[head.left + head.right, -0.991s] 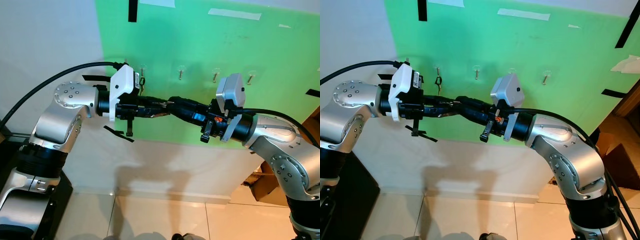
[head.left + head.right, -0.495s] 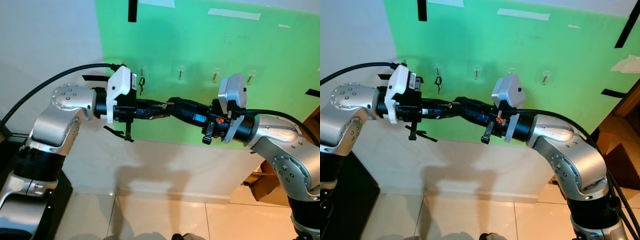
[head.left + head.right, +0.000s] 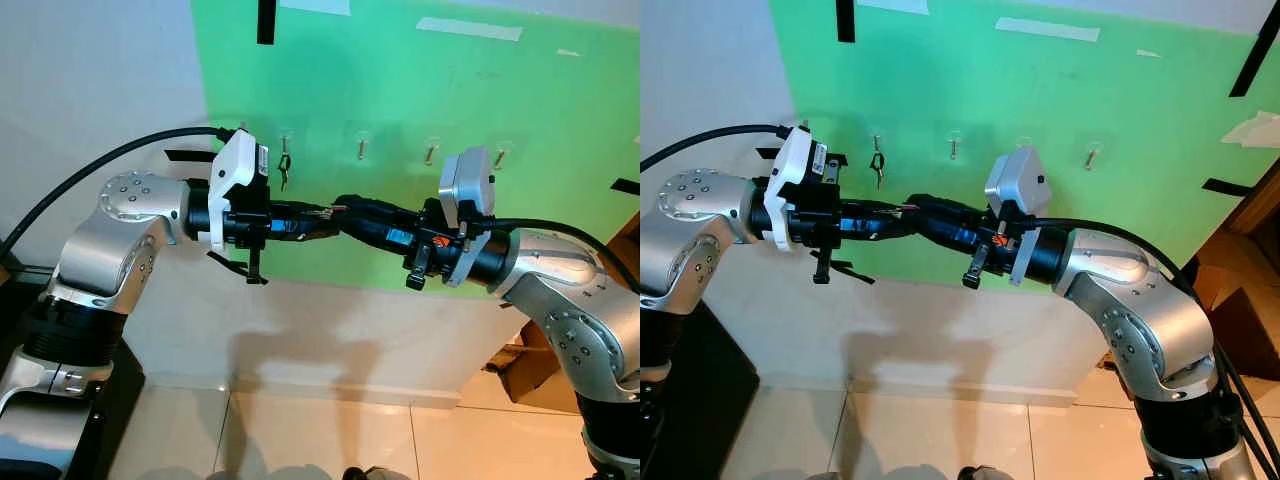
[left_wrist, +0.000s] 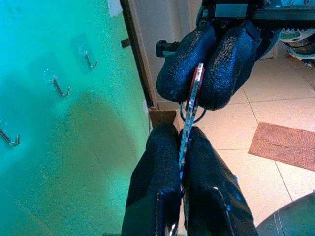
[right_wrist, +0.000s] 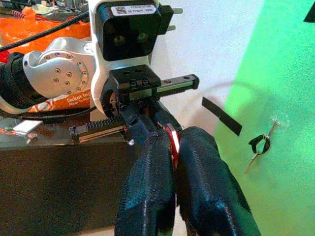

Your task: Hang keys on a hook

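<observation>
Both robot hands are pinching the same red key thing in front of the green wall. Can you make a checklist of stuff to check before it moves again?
1. Left end effector shut on the red key: ok.
2. Right end effector shut on the same key: ok, so both hold it at once.
3. Key ring free to catch a hook: cannot tell, it is mostly hidden between the fingers.
4. Empty hook available: ok, the hook on the green wall is bare.
5. Leftmost hook free: not ok, another set of keys already hangs there.
6. Key near a hook: not ok, it sits below the hook row.
</observation>
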`<state>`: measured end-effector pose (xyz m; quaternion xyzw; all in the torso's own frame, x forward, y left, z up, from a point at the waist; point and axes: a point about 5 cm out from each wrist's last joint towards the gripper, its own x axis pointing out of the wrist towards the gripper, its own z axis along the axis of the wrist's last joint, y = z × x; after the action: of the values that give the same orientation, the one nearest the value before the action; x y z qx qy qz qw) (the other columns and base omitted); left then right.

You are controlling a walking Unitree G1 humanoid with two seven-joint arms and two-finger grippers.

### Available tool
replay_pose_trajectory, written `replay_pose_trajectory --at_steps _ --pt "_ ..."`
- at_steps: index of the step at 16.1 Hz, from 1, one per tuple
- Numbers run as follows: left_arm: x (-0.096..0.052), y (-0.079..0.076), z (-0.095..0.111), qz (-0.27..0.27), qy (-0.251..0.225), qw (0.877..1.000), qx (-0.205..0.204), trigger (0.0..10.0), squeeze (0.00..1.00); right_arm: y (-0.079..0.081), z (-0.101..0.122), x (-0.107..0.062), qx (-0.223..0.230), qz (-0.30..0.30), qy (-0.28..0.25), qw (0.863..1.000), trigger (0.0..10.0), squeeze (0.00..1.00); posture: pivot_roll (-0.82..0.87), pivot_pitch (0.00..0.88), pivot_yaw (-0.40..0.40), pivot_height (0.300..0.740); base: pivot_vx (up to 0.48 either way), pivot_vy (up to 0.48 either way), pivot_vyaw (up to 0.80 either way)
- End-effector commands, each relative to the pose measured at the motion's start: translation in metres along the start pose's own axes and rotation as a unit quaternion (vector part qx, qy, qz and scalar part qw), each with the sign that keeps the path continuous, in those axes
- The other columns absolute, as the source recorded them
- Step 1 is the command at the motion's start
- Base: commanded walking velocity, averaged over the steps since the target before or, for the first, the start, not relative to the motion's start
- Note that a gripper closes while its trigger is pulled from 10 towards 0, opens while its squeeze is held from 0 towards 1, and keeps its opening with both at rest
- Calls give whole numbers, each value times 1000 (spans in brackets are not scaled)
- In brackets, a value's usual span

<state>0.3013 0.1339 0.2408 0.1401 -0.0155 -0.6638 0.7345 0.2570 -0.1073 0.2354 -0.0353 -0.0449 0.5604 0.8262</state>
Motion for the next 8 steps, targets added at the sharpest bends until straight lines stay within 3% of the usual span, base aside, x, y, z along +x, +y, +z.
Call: replay_pose_trajectory --at_steps 1,3,4,6,8 --pt "-4 3 25 21 -50 998 41 0 0 -1 -19 0 29 -12 42 999 10000 0 -35 0 -71 740 0 0 0" --pt "-4 2 24 20 -50 998 38 0 0 -1 -20 0 30 -14 43 999 10000 0 -34 0 -71 740 0 0 0" --pt "-4 2 24 19 -48 998 38 0 0 0 -20 0 39 -9 39 998 10000 1000 -33 0 -70 740 0 0 0" --pt "-4 3 24 20 -46 998 38 0 0 0 -20 0 41 -9 38 998 10000 1000 -34 0 -69 740 0 0 0" --pt "-5 8 18 40 -12 998 42 0 0 -1 -19 -3 39 -16 36 998 10000 1000 -35 0 -65 740 0 0 0"
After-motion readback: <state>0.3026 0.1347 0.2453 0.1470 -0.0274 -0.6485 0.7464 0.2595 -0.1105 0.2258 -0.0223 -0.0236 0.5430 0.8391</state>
